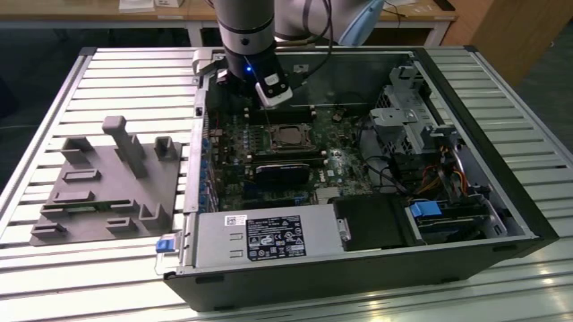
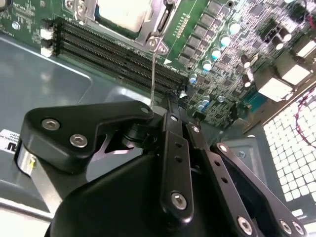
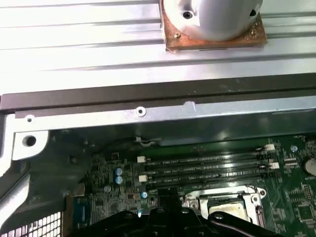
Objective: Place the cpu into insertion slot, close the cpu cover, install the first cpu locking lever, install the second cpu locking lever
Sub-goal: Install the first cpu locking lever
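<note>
**Exterior view.** One open black steel computer case (image 1: 358, 282) stands on the slatted metal tabletop (image 1: 125, 87). One grey moulded fixture tray (image 1: 107, 181) lies beside it, at the exterior view's left. The black gripper (image 1: 271, 100) hangs just inside the case's far wall, above the silver-rimmed square insertion slot (image 1: 288, 136).

**Second wrist view.** The jaws are drawn together, and their tip touches one thin silver locking lever (image 2: 153, 74). The small square silvery-topped cpu (image 2: 123, 12) sits in the slot under the thin silver-framed cpu cover (image 2: 143, 33).

**First wrist view.** Four long black memory slots (image 3: 207, 168) lie between the case edge and the slot.

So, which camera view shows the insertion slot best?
The exterior view: the whole insertion slot is visible there, with nothing in front. Both wrist views show it closer, but part of it is cut off.
</note>
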{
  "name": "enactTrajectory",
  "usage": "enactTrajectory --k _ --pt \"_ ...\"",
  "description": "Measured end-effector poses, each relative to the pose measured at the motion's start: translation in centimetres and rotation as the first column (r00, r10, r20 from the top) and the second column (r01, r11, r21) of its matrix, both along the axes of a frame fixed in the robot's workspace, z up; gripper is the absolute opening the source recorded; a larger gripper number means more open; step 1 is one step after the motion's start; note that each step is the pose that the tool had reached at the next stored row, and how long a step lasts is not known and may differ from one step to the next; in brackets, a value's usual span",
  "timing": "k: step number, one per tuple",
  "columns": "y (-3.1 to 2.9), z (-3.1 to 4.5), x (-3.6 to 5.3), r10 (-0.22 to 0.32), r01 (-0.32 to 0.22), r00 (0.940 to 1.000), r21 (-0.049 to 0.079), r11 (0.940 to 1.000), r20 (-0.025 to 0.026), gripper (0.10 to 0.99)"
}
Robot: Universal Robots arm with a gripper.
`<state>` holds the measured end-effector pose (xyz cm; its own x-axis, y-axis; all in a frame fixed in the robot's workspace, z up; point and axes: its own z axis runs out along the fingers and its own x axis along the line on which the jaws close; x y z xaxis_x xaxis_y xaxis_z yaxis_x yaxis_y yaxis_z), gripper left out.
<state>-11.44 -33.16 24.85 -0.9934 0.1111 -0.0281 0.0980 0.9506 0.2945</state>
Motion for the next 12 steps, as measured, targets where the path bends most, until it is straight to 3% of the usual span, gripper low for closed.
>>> enactTrajectory --k 7,12 --pt "0.0 -0.06 0.03 0.0 0.0 1.0 0.001 1.0 0.0 0.106" --pt "0.0 -0.35 0.77 0.0 0.0 1.0 0.001 1.0 0.0 0.106"
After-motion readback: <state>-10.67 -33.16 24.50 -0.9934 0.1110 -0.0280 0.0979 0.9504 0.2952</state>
